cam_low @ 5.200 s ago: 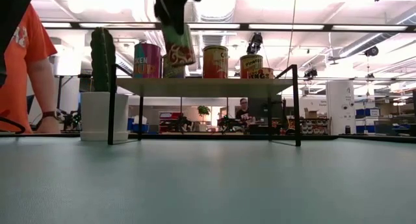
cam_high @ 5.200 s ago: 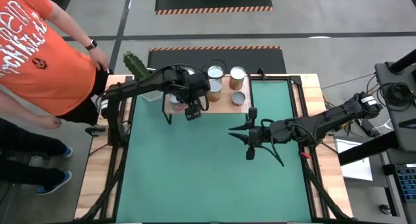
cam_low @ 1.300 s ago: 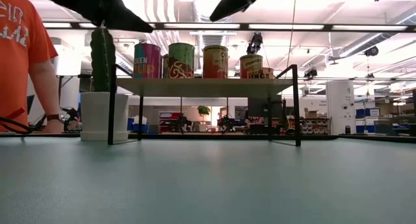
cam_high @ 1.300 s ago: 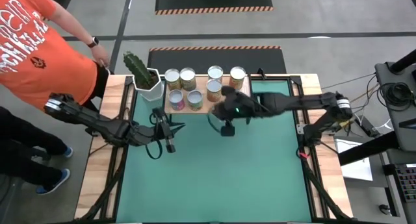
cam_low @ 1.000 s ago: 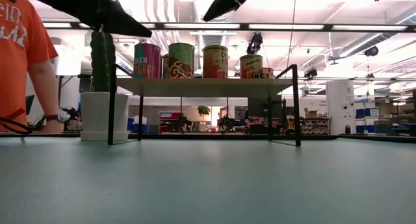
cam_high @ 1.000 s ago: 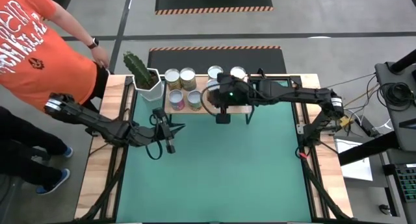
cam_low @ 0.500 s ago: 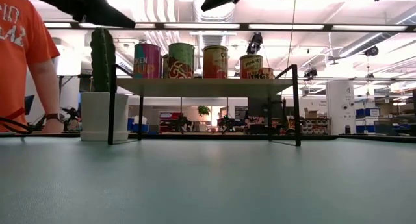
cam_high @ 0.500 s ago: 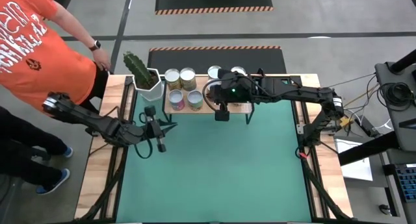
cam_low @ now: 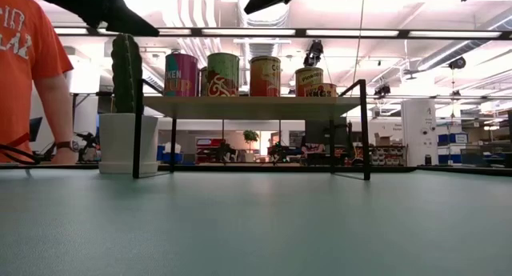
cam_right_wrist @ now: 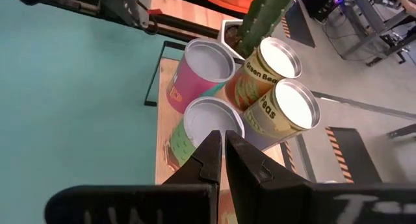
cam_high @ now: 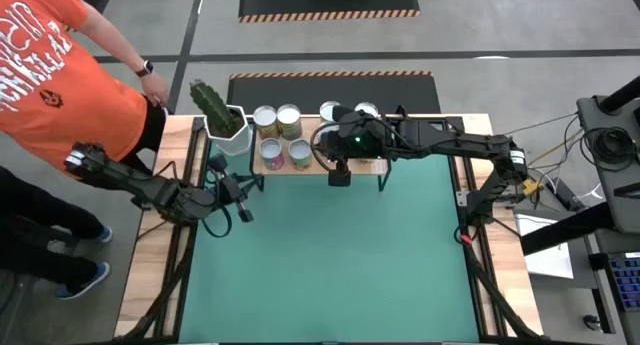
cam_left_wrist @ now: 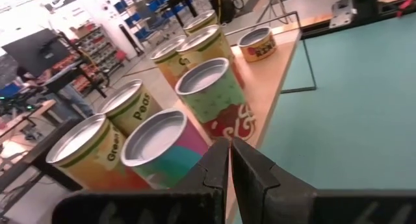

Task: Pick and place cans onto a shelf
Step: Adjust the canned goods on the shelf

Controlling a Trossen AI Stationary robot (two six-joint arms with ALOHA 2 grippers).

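Cans (cam_high: 281, 135) are standing on the shelf (cam_high: 309, 168) at upper centre; the right gripper (cam_high: 339, 172) is hovering there, the left gripper (cam_high: 238, 198) at left, both fingers closed, empty.

The cans (cam_left_wrist: 209, 97) had shiny, smooth metal tops and glossy printed paper labels, the shelf (cam_high: 376, 157) was pale matt wood on thin black metal legs, and the desk (cam_high: 350, 255) wore a matt green mat — edged in bare light wood.
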